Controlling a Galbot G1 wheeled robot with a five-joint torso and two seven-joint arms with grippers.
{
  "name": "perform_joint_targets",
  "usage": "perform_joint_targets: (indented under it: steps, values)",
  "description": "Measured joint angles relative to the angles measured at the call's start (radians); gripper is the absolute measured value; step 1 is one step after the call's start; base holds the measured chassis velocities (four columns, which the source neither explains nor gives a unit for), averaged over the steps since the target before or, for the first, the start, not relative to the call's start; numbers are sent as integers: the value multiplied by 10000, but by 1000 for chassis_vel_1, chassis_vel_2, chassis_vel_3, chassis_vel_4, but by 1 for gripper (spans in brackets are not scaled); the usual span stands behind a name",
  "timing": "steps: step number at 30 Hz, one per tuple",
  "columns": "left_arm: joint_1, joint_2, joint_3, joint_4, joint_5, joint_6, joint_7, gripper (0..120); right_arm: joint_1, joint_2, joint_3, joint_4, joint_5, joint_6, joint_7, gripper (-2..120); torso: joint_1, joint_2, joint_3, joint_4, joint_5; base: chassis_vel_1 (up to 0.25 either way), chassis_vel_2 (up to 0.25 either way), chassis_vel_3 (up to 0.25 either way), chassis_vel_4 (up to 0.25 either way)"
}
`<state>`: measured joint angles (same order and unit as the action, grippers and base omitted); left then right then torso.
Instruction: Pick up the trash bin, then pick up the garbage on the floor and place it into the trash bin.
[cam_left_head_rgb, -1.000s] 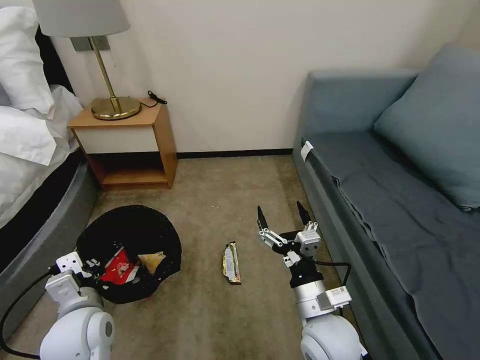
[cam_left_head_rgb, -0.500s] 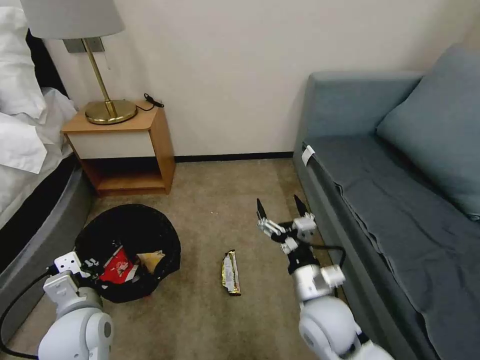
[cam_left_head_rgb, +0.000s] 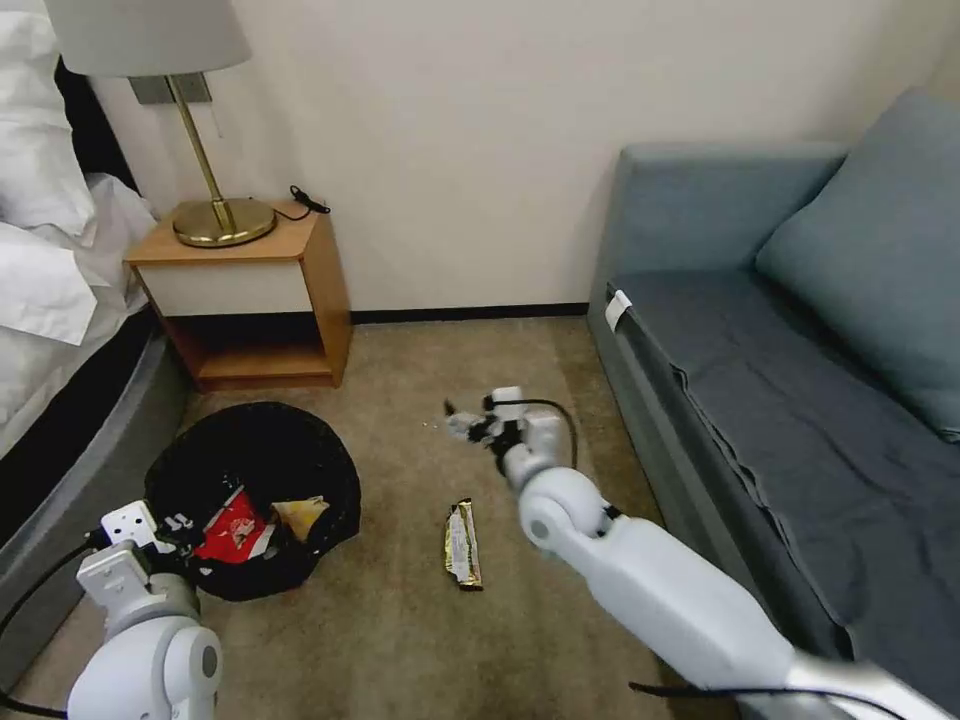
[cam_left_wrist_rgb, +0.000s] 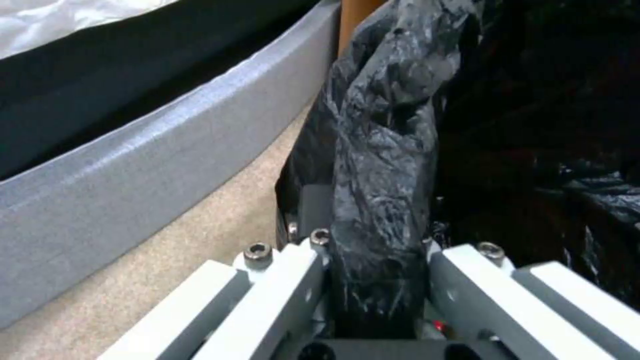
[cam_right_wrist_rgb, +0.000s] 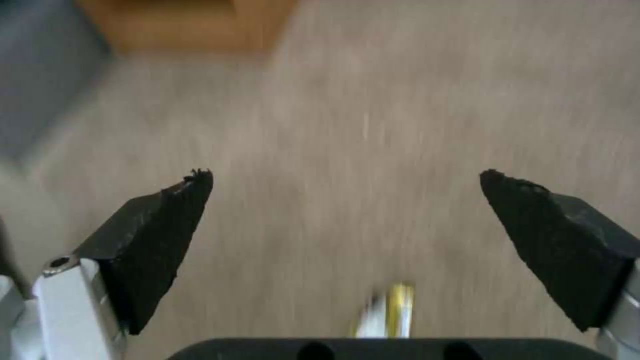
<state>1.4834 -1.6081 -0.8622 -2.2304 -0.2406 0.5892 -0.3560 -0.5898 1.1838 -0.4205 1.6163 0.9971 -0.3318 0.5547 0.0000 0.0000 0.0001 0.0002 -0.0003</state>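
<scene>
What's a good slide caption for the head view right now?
Left gripper holds the trash bin by its rim while the open right gripper reaches over the carpet beyond the snack bar wrapper.

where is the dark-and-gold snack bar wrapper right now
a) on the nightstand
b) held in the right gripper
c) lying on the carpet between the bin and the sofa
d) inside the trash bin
c: the snack bar wrapper lies flat on the carpet, right of the trash bin, while the right gripper hovers above with its fingers open and empty.
</scene>
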Motion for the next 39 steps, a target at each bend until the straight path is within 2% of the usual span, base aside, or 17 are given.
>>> perform_joint_targets:
  steps: [3,5,8,10,14,18,39]
  values:
    - [19,0,-37,0,-60,-41,1,3,606,487,-1321,-1287,885,-745,400,100,0,0,0,-2,1,0,0,0,0]
    - [18,0,-41,5,-66,-45,1,3,670,587,-1478,-1508,962,-802,437,100,0,-1,0,-2,2,0,0,0,0]
    - [-26,0,-33,115,-64,-51,0,3,899,1155,-2206,-2860,1368,-1244,440,100,0,0,0,-1,2,0,0,0,0]
    - [-51,0,-16,161,-56,-51,0,3,916,1263,-2330,-3182,1396,-1371,388,100,1,0,0,-1,1,0,0,0,0]
    - [-109,0,17,386,-23,-78,2,3,890,1803,-2821,-4986,982,-1405,-15,100,0,-1,0,-3,0,0,0,0,0]
    - [-122,0,20,383,-22,-81,4,3,772,2102,-2831,-5715,699,-1303,-279,100,0,0,-1,-2,2,0,0,0,0]
    - [71,0,35,122,-14,-149,1,3,227,2608,-2453,-6808,-2,-880,-825,100,0,0,-1,-2,2,0,0,0,0]
